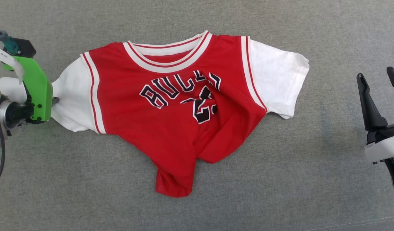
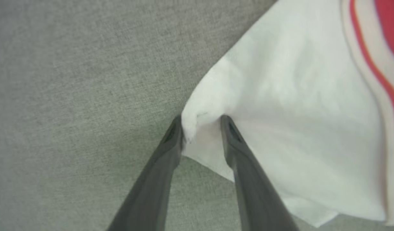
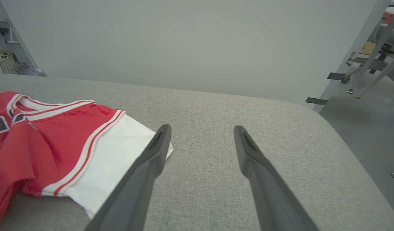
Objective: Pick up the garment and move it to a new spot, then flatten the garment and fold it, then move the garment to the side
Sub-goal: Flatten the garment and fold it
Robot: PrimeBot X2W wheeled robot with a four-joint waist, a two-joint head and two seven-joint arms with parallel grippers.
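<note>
Garment (image 1: 171, 128) sleeve edge between left fingers (image 2: 241, 157)

The left tool (image 2: 201, 120) has two long, tapered dark grey fingers and a bright green bracket (image 1: 39, 89) with black screws, a white ribbon cable (image 1: 9, 61) and a thin black cable (image 1: 2, 144). The right tool (image 1: 376, 75) is black with a white housing (image 1: 383, 149).

1. One garment (image 1: 171, 128).
2. Two white sleeves (image 1: 277, 86) on it.
3. Two grippers: left gripper (image 2: 201, 126), right gripper (image 3: 201, 130).
4. Two dark fingers (image 3: 145, 173) per gripper.
5. One grey surface (image 1: 280, 179).
</note>
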